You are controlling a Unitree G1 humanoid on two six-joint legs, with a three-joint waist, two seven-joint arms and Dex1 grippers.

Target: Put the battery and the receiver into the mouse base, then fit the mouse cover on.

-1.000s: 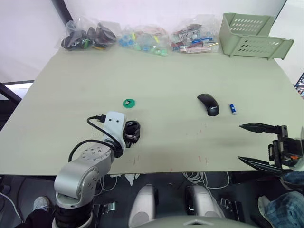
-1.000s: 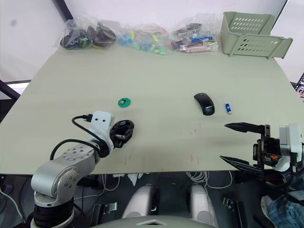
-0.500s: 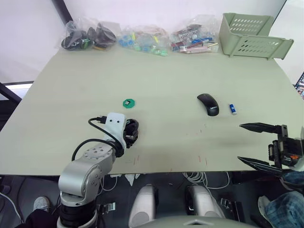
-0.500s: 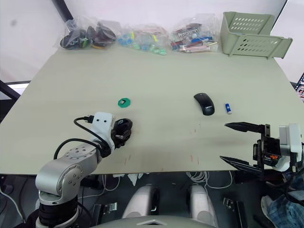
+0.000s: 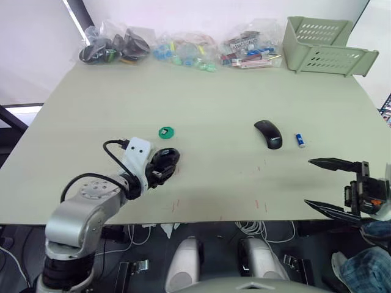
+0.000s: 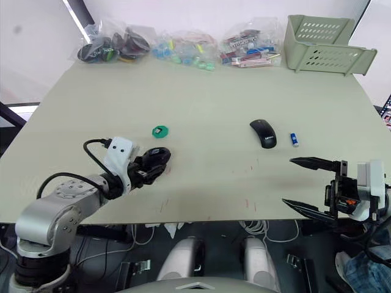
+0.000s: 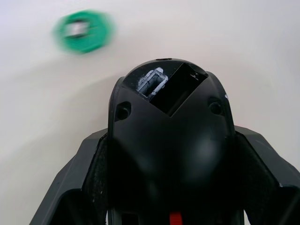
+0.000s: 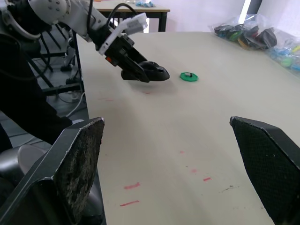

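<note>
Already the left hand [image 5: 164, 166] is clenched around the mouse base [image 7: 171, 154], holding it low over the surface [image 5: 220, 97] in the lower left of the left eye frame, just below the green disc [image 5: 165, 132]. From the left wrist camera the base sits squarely between the two black fingers [image 7: 82, 187], its hollow compartment facing up, with a metal contact at the far end and a speck of red near the bottom edge. The right hand [image 5: 335, 186] hangs released at the lower right edge of the frame, jaws wide apart and grasping nothing.

The battery [image 5: 299, 140] lies at the right centre of the frame, just beside the mouse cover [image 5: 268, 133], and both are well apart from the base. That gap is the likely trouble: the base has to be brought across or set down steady before anything can go into it, and a tilt in the grip could turn the compartment away from the other hand. The battery is small and round, so a poorly centred pinch may roll it or knock it against the cover. The receiver cannot be made out with certainty; it may be the pale part on the green disc.
</note>
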